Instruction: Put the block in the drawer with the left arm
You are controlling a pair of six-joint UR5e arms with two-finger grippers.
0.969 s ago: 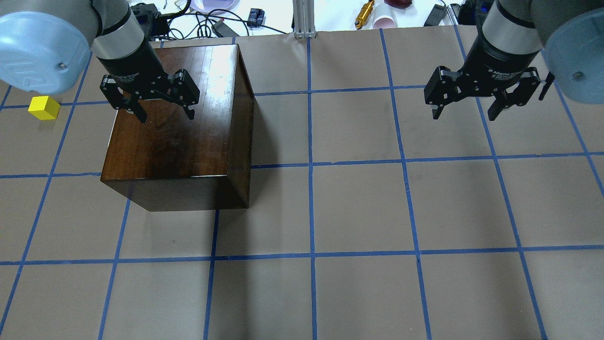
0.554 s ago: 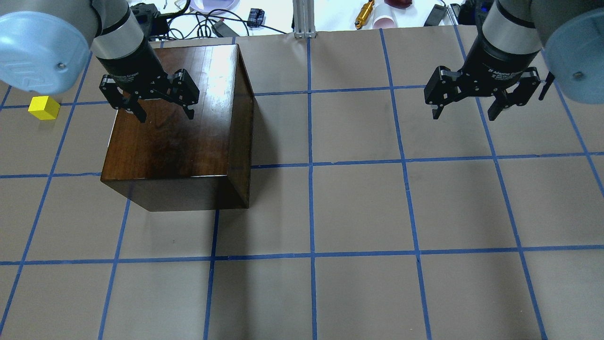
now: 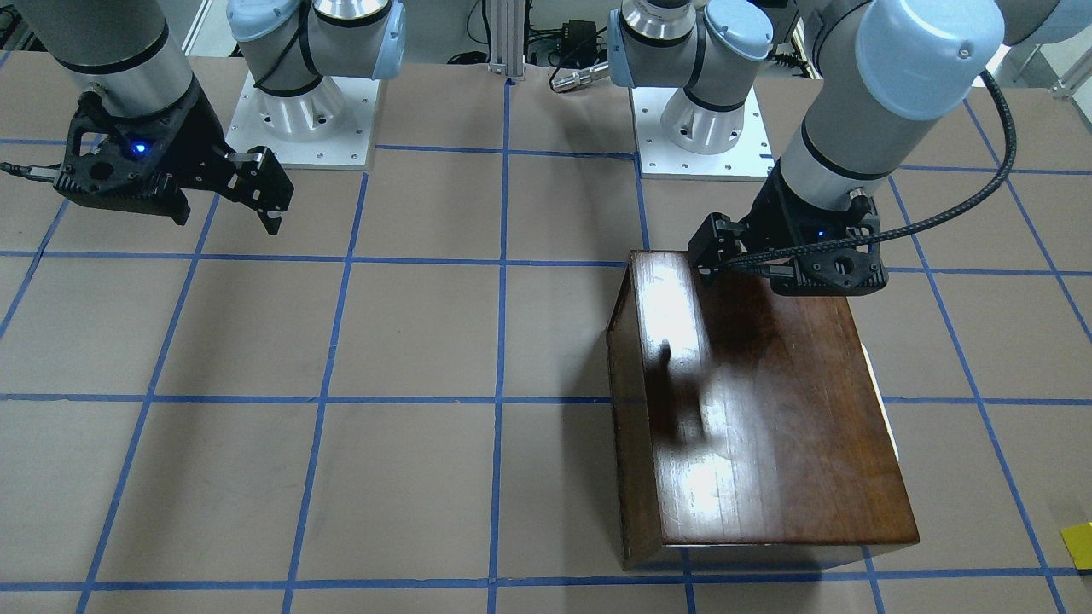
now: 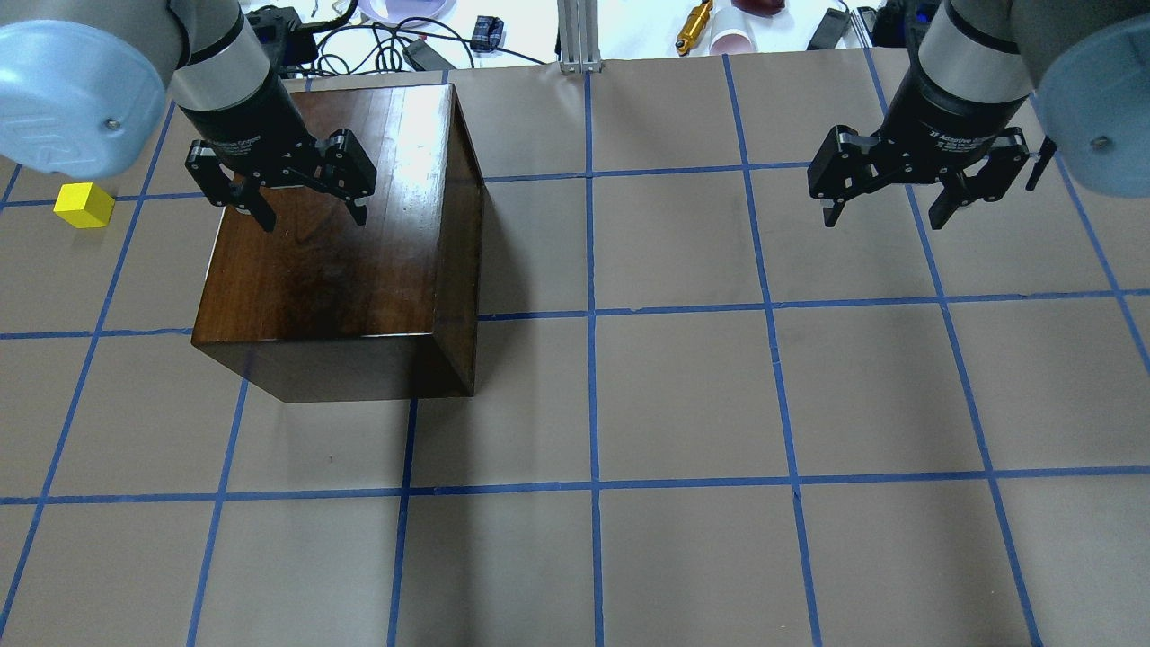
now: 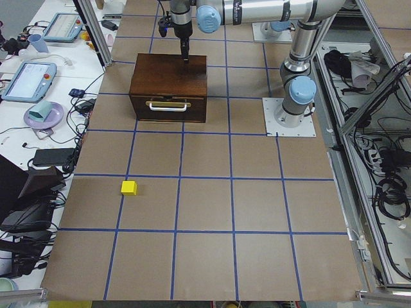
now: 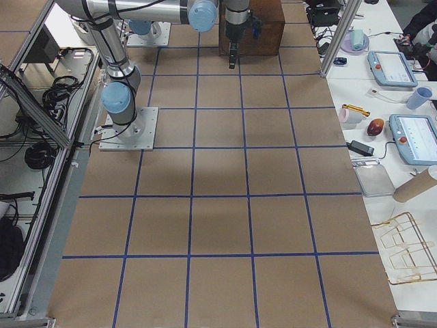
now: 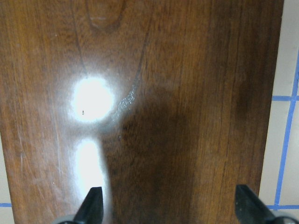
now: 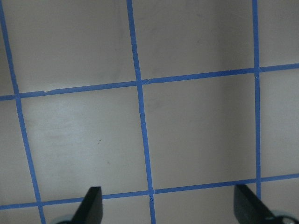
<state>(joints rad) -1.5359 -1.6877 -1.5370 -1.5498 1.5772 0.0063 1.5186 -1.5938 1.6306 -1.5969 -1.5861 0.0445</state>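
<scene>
The block [image 4: 84, 205], a small yellow cube, sits on the table to the left of the dark glossy box casing [image 4: 341, 252]; it also shows in the exterior left view [image 5: 129, 187]. The drawer is closed; only its dark front panel with the silvery handle [image 5: 168, 106] shows, and the pale tray is hidden. My left gripper [image 4: 314, 220] is open and empty, hovering above the casing's top near its far left part; the wrist view [image 7: 170, 207] shows only the wood top between the fingers. My right gripper [image 4: 885, 218] is open and empty over bare table at the far right.
Beyond the table's far edge lie cables, a cup [image 4: 732, 40] and a brass-coloured tool [image 4: 694, 25]. An aluminium post [image 4: 579, 36] stands at the far edge's middle. Both arm bases [image 3: 303, 111] stand on white plates at the robot's side.
My left gripper has hardly moved above the casing, still open. The right arm, block and casing have not moved.
</scene>
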